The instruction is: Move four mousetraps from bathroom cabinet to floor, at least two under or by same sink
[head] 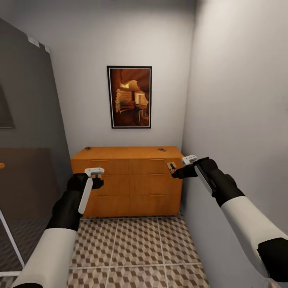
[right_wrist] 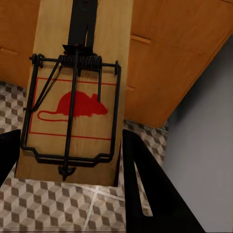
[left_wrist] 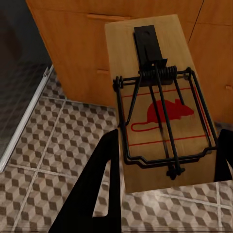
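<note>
Both grippers, left (left_wrist: 165,194) and right (right_wrist: 68,179), are clamping a mousetrap (left_wrist: 160,107) lengthwise between fingers, hovering before the cabinet (head: 128,180).

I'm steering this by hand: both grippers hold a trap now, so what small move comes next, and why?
Probably back away from the cabinet and turn toward the sink. The left gripper and right gripper each clamp a mousetrap, so neither can take the two traps on the cabinet top.
</note>
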You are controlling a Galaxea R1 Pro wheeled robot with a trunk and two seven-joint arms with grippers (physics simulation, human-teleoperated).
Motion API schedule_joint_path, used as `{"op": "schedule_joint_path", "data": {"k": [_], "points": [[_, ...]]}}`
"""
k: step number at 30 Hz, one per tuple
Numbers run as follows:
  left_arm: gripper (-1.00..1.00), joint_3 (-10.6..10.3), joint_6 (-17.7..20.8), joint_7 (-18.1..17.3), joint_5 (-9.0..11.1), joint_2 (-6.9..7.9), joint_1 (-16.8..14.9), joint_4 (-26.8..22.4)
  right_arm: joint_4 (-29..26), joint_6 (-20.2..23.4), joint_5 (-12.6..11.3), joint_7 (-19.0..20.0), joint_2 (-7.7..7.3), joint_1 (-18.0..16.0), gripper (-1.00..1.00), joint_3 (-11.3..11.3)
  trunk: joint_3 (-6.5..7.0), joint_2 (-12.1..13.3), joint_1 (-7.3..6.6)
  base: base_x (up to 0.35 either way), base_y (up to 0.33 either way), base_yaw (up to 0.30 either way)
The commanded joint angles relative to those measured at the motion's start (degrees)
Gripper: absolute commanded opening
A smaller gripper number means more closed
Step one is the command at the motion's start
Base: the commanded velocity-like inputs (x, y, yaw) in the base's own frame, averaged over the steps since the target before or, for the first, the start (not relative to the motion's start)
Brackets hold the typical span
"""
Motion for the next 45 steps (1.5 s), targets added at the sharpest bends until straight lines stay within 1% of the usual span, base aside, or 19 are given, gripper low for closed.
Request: {"op": "schedule_joint_path", "data": {"k": [1, 11, 15, 18, 21, 22, 24, 25, 27, 28, 30, 33, 41, 44, 45], "points": [[-1.0, 0.08, 0.21, 0.38, 0.27, -0.05, -0.05, -0.03, -0.05, 0.27, -0.58, -0.18, -0.07, -0.06, -1.0, 0.16, -0.07, -0.05, -0.03, -0.243, 0.0, 0.0], [-1.0, 0.1, 0.21, 0.38, 0.4, -0.05, -0.02, 0.31, -0.03, 0.36, -0.58, -0.15, -0.07, -0.06, -1.0, 0.18, -0.07, -0.05, -0.03, -0.243, 0.0, 0.0], [-1.0, 0.15, 0.13, 0.42, 0.56, -0.01, -0.03, 0.45, 0.02, 0.36, -0.58, -0.17, -0.05, -0.06, -1.0, 0.19, -0.07, -0.05, -0.03, -0.101, 0.0, 0.0], [-1.0, 0.16, -0.57, 0.24, 0.56, 0.35, -0.15, 0.38, 0.03, 0.36, -0.58, -0.14, -0.02, -0.06, -1.0, 0.19, -0.07, -0.05, -0.03, -0.033, 0.0, 0.0], [-1.0, 0.15, -4.38, -0.97, 0.53, 1.04, -0.19, 0.32, 0.04, 0.36, -0.6, -0.13, 0.01, -0.06, -1.0, 0.2, -0.07, -0.05, -0.03, -0.014, 0.0, 0.0], [-1.0, 0.16, -7.38, -2.17, 0.44, 1.5, -0.17, 0.37, 0.04, 0.36, -0.61, -0.11, 0.01, -0.06, -1.0, 0.23, -0.07, -0.05, -0.03, -0.007, 0.0, 0.0], [-1.0, 0.14, -10.39, -3.8, 0.39, 2.12, -0.11, 0.41, 0.04, 0.36, -0.61, -0.11, 0.01, -0.06, -1.0, 0.25, -0.07, -0.05, -0.03, -0.005, 0.0, 0.0], [-1.0, 0.13, -12.86, -5.67, 0.36, 2.75, -0.03, 0.51, 0.04, 0.36, -0.6, -0.1, 0.02, -0.06, -1.0, 0.26, -0.07, -0.05, -0.03, -0.003, 0.0, 0.0], [-1.0, 0.13, -14.62, -7.54, 0.32, 3.32, 0.03, 0.75, 0.04, 0.36, -0.63, -0.1, 0.02, -0.06, -1.0, 0.25, -0.07, -0.05, -0.03, -0.002, 0.0, 0.0], [-1.0, 0.14, -15.85, -9.12, 0.26, 3.8, 0.06, 1.15, 0.04, 0.36, -0.64, -0.09, 0.02, -0.06, -1.0, 0.26, -0.07, -0.05, -0.03, -0.001, 0.0, 0.0], [-1.0, 0.16, -17.03, -10.56, 0.15, 4.32, 0.14, 1.9, 0.04, 0.33, -0.59, -0.15, 0.02, -0.03, -1.0, 0.27, -0.07, -0.05, -0.03, 0.0, 0.0, 0.022], [-1.0, 0.16, -17.94, -11.34, 0.0, 4.67, 0.57, 2.69, 0.04, 0.3, -0.59, -0.22, 0.03, 0.0, -1.0, 0.27, -0.07, -0.05, -0.03, 0.0, 0.0, 0.13], [-1.0, 0.17, -21.91, -11.88, 0.18, 5.4, 2.8, 4.13, 0.09, 0.33, -0.68, -0.26, -0.04, 0.02, -1.0, 0.23, -0.07, -0.05, -0.03, 0.0, 0.0, 0.245], [-1.0, 0.17, -23.03, -11.91, 0.3, 6.09, 3.24, 6.13, 0.16, 0.32, -0.71, -0.28, 0.01, 0.03, -1.0, 0.24, -0.07, -0.05, -0.03, 0.0, 0.0, 0.272], [-1.0, 0.17, -23.41, -11.9, 0.33, 6.41, 3.36, 7.53, 0.23, 0.29, -0.71, -0.3, 0.05, 0.13, -1.0, 0.25, -0.07, -0.05, -0.03, 0.0, 0.0, 0.275]]}}
